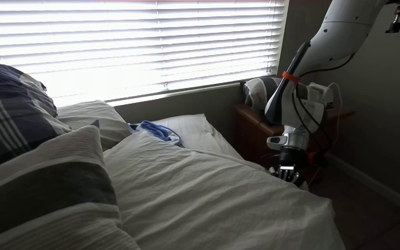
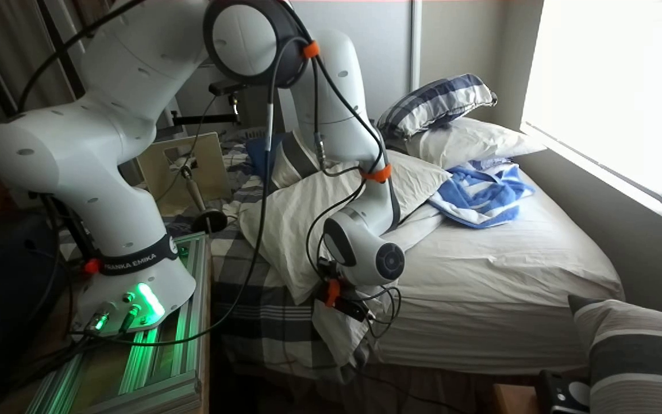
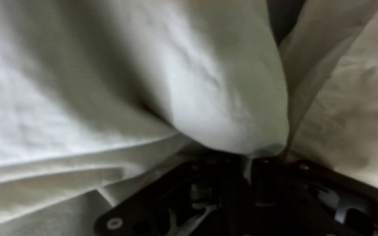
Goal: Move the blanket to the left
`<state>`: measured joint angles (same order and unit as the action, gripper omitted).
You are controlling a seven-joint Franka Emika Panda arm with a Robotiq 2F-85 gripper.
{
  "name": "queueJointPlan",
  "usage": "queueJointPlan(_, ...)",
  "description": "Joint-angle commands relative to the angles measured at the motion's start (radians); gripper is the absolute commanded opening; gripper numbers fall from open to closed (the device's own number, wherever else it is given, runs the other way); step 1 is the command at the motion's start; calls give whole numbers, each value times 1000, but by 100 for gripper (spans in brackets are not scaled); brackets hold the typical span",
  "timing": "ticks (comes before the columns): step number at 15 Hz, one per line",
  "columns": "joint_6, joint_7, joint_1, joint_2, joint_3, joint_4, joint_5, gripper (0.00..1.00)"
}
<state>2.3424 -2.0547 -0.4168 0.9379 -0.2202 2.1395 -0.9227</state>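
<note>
1. Pale grey-white and rumpled: the blanket [image 1: 217, 194], spread over part of the mattress [image 2: 515, 259], hanging past its side.
2. Pinched in the gripper [image 3: 248, 164]: a fold near the edge, presumably for dragging by the rim.
3. Between blanket and window [image 1: 134, 45], mattress with a blue towel [image 2: 483, 192]: apparently room for sliding.
4. Behind the arm [image 1: 339, 45] in an exterior view, a nightstand [image 1: 252, 139]; next to the blanket, a striped pillow [image 1: 52, 191]: likely limits on swing.
</note>
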Motion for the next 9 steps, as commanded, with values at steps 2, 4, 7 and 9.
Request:
queueJointPlan(2, -72, -15, 64, 8, -47, 50, -102, 2)
queueJointPlan(4, -69, 6, 72, 13, -41, 49, -130, 2)
queueJointPlan(7, -35, -14, 63, -14, 73, -6, -86, 7)
queueJointPlan(9, -47, -14, 65, -21, 82, -5, -85, 7)
